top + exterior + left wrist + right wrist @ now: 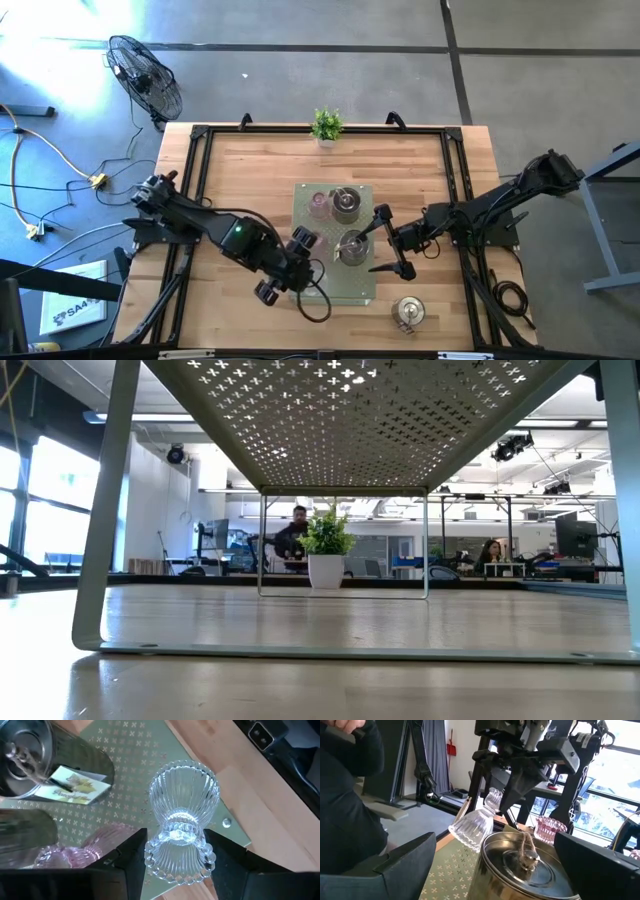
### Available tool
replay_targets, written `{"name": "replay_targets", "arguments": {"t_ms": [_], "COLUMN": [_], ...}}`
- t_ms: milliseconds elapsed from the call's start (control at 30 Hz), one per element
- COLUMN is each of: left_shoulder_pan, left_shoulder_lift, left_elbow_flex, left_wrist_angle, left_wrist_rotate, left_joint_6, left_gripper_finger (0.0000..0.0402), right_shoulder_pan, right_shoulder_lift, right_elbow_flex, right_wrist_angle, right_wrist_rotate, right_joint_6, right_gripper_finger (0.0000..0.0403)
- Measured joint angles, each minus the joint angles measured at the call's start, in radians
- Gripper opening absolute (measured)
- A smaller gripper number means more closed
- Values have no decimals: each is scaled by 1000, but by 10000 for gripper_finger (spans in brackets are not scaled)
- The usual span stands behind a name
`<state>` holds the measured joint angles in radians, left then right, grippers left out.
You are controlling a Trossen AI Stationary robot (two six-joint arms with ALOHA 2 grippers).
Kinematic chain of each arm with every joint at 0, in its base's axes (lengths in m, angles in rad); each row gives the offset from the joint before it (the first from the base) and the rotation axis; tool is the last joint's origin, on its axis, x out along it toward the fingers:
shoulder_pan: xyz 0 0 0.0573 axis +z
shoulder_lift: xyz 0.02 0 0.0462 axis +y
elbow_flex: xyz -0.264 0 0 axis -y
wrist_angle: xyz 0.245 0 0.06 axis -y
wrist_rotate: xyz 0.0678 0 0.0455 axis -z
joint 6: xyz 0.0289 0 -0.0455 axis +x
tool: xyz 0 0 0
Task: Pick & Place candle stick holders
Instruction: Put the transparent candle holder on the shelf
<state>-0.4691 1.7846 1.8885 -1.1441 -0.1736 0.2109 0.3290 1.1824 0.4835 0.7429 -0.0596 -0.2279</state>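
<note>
What I can't make out from here

From above, my left gripper (pixel 300 262) covers whatever it holds; the metal tin (pixel 530 870) is cut off (lower edge) in the right wrist view.

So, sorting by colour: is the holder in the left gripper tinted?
No, the ribbed glass holder is clear; the left wrist view shows it best.

A clear ribbed glass holder (pixel 181 822) hung tilted above the rack; pink holders (pixel 318 205) and silvery tins (pixel 345 203) stood on it, one tin (pixel 408 312) near-right.
</note>
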Motion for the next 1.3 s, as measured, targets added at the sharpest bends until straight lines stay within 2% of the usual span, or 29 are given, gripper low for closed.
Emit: {"name": "replay_targets", "arguments": {"t_ms": [467, 667, 967, 1100, 1300], "left_shoulder_pan": [4, 5, 5, 5, 4], "left_shoulder_lift": [16, 17, 17, 19, 19], "left_elbow_flex": [24, 24, 24, 59, 98], "left_wrist_angle": [-43, -73, -78, -157, -153], "left_wrist_rotate": [-18, -71, -68, -62, -38], "left_joint_6": [-22, -34, -43, -84, -88], "left_gripper_finger": [176, 176, 177, 177, 177], "right_shoulder_pan": [0, 0, 0, 0, -4], "right_shoulder_lift": [0, 0, 0, 0, 0], "right_elbow_flex": [0, 0, 0, 0, 0], "right_wrist_angle": [-21, -22, -22, -22, -22], "right_wrist_rotate": [0, 0, 0, 0, 0], "right_joint_6": [2, 2, 0, -1, -1], "right_gripper_finger": [400, 400, 400, 400, 400]}}
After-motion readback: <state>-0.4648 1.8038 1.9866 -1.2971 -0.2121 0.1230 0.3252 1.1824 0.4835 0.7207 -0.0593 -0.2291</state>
